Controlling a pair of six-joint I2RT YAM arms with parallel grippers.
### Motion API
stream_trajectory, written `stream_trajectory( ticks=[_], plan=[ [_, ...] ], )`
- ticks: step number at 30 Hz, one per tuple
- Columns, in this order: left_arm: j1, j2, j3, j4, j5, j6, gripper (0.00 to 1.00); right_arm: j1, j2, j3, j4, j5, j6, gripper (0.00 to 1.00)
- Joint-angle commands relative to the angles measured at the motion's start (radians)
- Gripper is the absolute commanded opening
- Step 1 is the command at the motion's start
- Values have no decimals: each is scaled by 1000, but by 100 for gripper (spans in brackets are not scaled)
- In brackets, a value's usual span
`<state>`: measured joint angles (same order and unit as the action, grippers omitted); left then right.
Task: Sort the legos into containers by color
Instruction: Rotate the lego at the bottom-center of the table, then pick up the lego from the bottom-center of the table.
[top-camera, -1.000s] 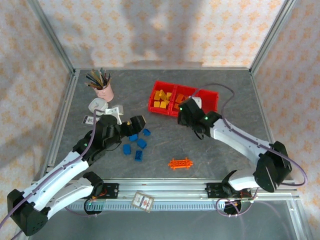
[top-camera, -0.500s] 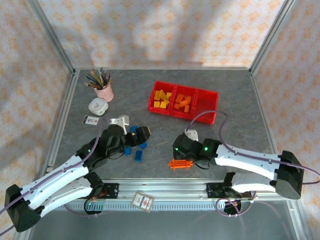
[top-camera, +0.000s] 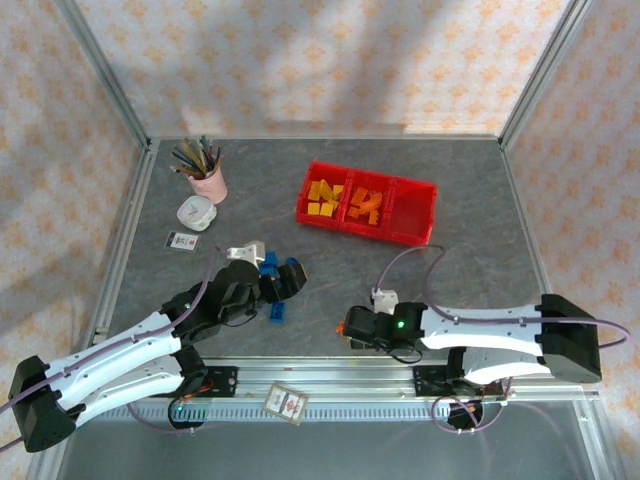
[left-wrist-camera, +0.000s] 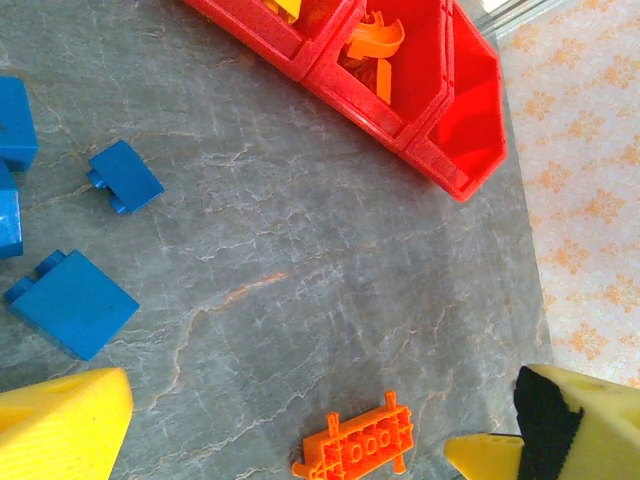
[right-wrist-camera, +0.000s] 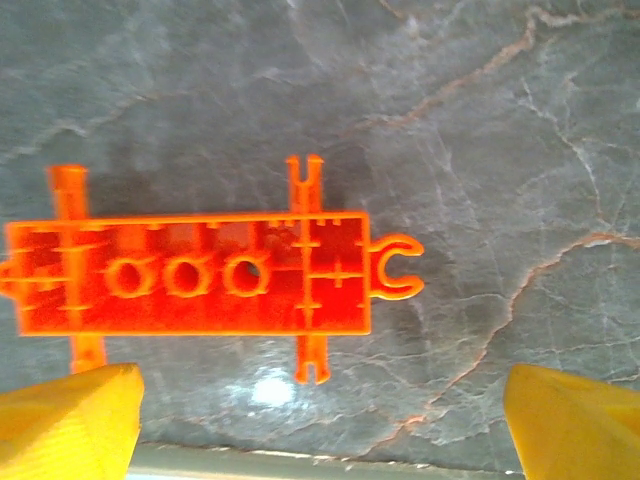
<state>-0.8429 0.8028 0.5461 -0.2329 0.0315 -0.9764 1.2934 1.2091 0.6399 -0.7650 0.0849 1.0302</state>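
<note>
Right arm came down from the red tray (top-camera: 415, 236) to the long orange piece (right-wrist-camera: 190, 275), lying on table (top-camera: 470, 275) nr front edge. My right fingers (right-wrist-camera: 70, 420) stand wide apart over it, prob. to fit its length. Left fingers (left-wrist-camera: 60, 430) apart too, by blue bricks (left-wrist-camera: 72, 302).

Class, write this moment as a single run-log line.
right gripper: open, close to orange piece lying on table | left gripper: open, near blue bricks | tray: yellow bricks, orange arches inside
</note>
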Motion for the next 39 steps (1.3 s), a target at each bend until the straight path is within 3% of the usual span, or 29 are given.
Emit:
stream_trajectory(
  ticks=[1, 8, 28, 32, 39],
  plan=[
    [-4, -6, -17, 17, -38, -18, 99, 6, 34, -22, 30, 17, 30, 95],
    [-5, -23, -31, 10, -56, -26, 99, -40, 129, 10, 64, 53, -42, 100],
    [-2, 10, -11, 14, -100, 6, 99, -394, 260, 143, 168, 156, -399, 100],
    [-3, 24, -1, 13, -105, 16, 99, -425, 279, 147, 225, 99, -461, 95],
    [-2, 32, 8, 16, -109, 23, 99, -450, 306, 150, 273, 49, -509, 77]
  ],
)
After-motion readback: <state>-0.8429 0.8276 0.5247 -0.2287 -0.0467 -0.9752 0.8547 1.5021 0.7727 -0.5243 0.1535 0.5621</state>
